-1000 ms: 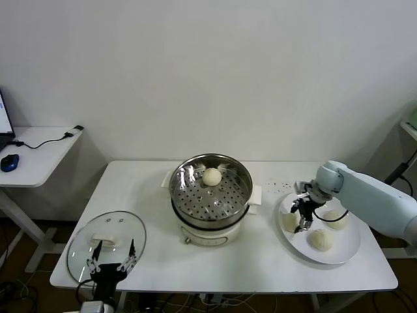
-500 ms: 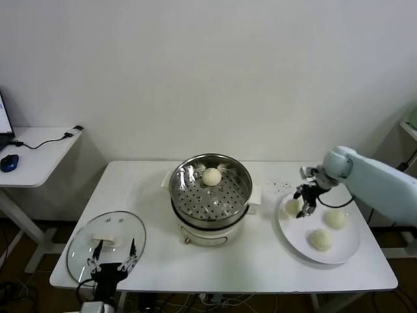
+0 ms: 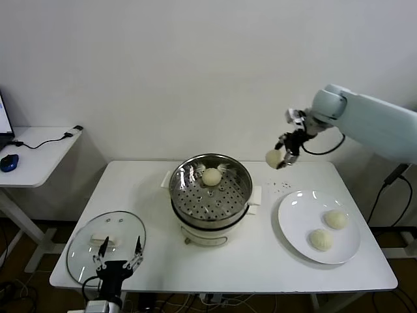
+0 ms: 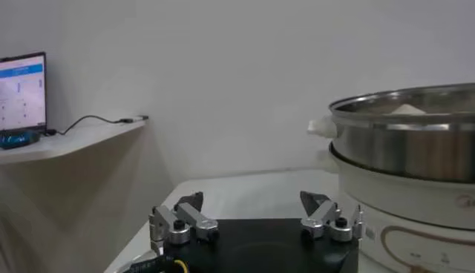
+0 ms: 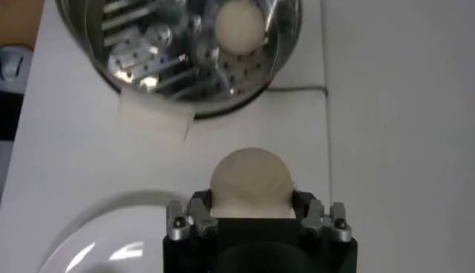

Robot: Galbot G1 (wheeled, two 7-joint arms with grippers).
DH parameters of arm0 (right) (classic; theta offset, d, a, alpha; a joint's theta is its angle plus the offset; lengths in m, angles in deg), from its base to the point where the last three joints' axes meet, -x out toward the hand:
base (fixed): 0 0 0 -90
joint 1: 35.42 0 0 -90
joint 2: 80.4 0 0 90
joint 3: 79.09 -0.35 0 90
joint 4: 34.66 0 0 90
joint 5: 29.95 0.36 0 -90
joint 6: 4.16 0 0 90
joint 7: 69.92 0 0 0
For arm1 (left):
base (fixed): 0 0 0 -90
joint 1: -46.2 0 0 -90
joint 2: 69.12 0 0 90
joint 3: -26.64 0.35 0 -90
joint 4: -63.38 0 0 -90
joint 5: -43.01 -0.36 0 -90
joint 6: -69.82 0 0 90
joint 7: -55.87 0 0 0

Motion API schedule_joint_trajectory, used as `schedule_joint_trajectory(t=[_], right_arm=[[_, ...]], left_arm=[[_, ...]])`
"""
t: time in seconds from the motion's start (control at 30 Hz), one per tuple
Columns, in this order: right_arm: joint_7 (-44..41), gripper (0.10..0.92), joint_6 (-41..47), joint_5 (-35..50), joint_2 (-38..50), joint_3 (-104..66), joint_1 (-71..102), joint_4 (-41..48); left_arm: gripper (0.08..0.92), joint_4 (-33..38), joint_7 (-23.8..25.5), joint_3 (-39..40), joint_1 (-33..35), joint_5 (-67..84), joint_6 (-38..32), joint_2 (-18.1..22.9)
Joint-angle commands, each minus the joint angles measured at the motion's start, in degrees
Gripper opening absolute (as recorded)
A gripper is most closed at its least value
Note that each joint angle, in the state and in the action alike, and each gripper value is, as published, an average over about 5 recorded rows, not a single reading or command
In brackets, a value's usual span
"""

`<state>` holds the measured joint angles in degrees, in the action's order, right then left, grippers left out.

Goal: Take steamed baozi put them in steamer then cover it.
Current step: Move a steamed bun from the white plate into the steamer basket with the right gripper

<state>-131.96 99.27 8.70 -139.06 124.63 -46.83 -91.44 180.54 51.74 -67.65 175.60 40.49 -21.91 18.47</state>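
At the front left corner of the white table (image 3: 150, 261) lies the round clear glass lid with its flat white handle (image 3: 107, 242), kept clear of the pot so the basket stays open for loading. My left claw (image 3: 117, 251) hangs just above the lid's near edge with its fingers spread wide and nothing in them; I judge it waits there so it can cover the pot once the buns are in. Toward the middle of the table stands the shiny perforated stainless-steel steamer on its white electric base (image 3: 211, 189), and one small cream-white dough bun (image 3: 212, 176) sits on its floor toward the back. To the right of it, high above the table's back edge, my right claw (image 5: 251, 214) is clenched on a second cream-white bun (image 3: 273, 158), pinching it by the sides so the soft dome is not crushed; I carry it high, I think, to clear the steamer's rim. Near the right edge sits the flat white plate (image 3: 296, 218), with two more buns (image 3: 328, 229) resting on it.
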Motion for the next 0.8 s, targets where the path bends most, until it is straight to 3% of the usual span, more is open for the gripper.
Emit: schedule_joint_trajectory(t=[0.03, 0.4, 0.8], right_arm=[[2.70, 0.687, 3.37, 14.43, -15.93, 6.95, -6.50, 0.51], [5.32, 0.687, 4.82, 12.91, -23.19, 8.03, 1.57, 1.90], [4.71, 0.687, 3.97, 9.51, -28.44, 7.53, 10.64, 8.97]], left_arm=[[0.823, 0.25, -0.04, 0.15, 0.45, -0.05, -0.22, -0.08], [0.823, 0.46, -0.10, -0.57, 1.09, 0.52, -0.69, -0.27], [0.823, -0.16, -0.10, -1.08, 0.79, 0.58, -0.52, -0.68]])
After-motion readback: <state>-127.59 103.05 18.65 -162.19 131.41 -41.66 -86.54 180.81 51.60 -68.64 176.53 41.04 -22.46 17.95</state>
